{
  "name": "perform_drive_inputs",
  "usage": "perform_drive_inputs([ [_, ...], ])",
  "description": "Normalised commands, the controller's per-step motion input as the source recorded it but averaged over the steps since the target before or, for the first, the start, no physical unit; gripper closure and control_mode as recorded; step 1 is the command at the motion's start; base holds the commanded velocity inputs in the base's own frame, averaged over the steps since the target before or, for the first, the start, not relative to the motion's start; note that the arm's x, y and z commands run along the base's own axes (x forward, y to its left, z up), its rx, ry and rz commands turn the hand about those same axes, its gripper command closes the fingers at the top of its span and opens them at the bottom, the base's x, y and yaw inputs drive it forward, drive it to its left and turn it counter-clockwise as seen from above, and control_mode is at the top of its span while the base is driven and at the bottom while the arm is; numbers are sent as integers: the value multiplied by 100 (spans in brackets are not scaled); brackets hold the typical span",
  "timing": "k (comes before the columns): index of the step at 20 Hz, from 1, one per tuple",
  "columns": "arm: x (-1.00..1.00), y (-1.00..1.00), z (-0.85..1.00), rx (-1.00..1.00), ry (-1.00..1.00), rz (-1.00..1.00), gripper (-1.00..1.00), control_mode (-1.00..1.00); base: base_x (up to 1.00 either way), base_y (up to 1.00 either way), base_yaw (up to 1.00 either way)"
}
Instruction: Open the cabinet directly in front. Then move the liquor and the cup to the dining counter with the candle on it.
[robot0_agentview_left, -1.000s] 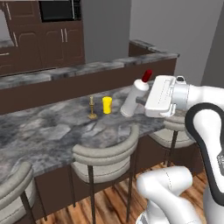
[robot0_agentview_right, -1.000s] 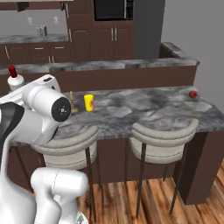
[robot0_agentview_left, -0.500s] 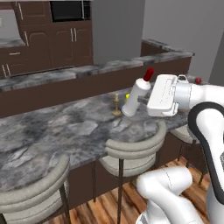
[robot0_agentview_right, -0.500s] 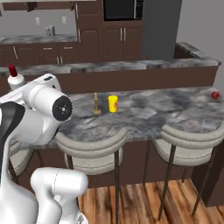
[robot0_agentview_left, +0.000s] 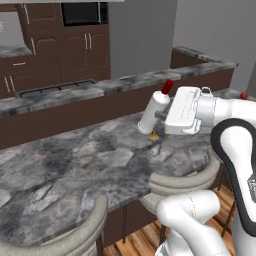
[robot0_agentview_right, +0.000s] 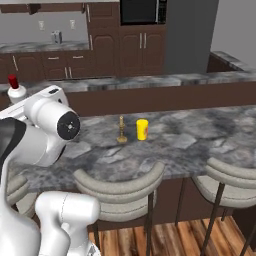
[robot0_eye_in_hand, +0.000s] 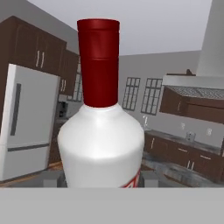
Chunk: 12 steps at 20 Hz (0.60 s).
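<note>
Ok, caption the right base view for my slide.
Yellow cup and candle side by side on the dining counter.

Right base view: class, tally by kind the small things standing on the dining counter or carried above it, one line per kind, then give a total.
Liquor bottle, carried by the arm above the counter: 1
Yellow cup, standing on the dining counter: 1
Candle, standing beside the cup: 1
Total: 3
</note>
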Motion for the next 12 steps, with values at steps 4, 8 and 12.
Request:
perform_drive_inputs([
  [4,0,0,0,0,0,0,100,100,1,0,0],
  [8,17,0,-6,0,10,-31,100,-100,0,0,0],
  [12,19,0,-18,-7,19,-64,100,-100,0,0,0],
])
